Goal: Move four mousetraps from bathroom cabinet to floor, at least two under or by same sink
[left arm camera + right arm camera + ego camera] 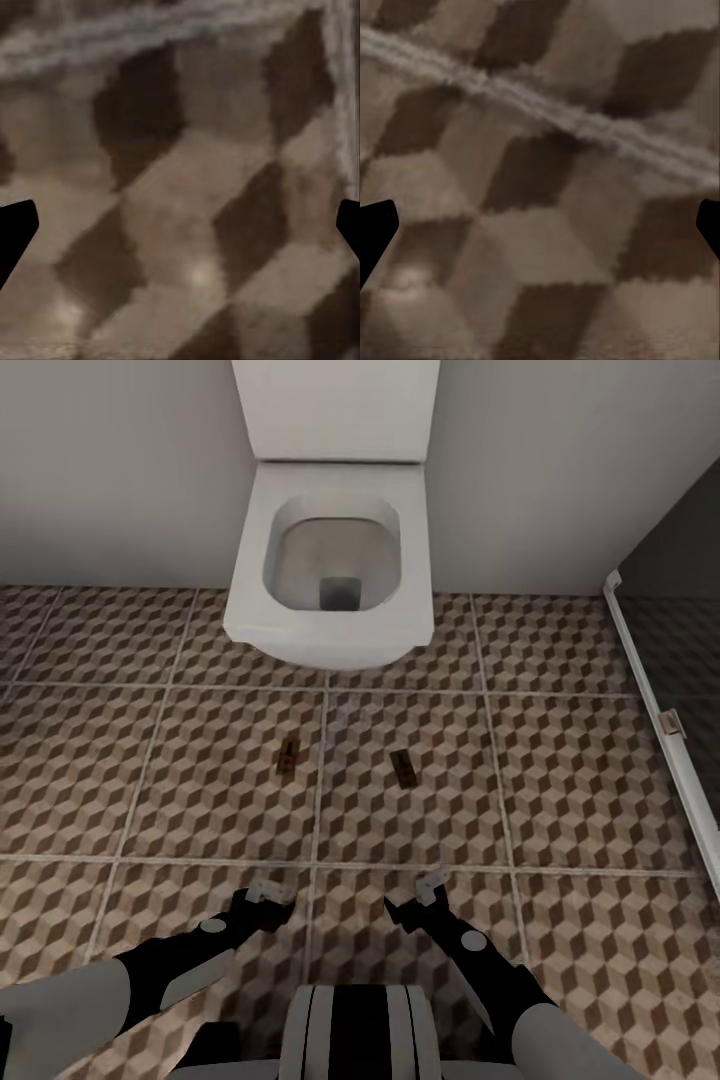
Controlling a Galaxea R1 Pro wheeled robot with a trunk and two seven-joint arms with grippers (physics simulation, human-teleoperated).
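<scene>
Two mousetraps lie flat on the cube-patterned bathroom floor (pixel 560 760) in front of a white toilet: one mousetrap (pixel 287 757) left of a grout line, the other mousetrap (pixel 404 768) right of it. My left gripper (pixel 268 895) and right gripper (pixel 425 892) hang low over the floor, nearer to me than the traps, both apart from them. Each wrist view looks straight down at floor tile (pixel 187 225) (pixel 540 240) between widely spread black fingertips (pixel 15 229) (pixel 375 229), with nothing held. The cabinet and the sink are out of view.
A square white toilet (pixel 335 575) projects from the pale back wall ahead. A white-framed glass shower partition (pixel 660 730) runs along the right side. My own base (pixel 355 1030) shows at the bottom centre.
</scene>
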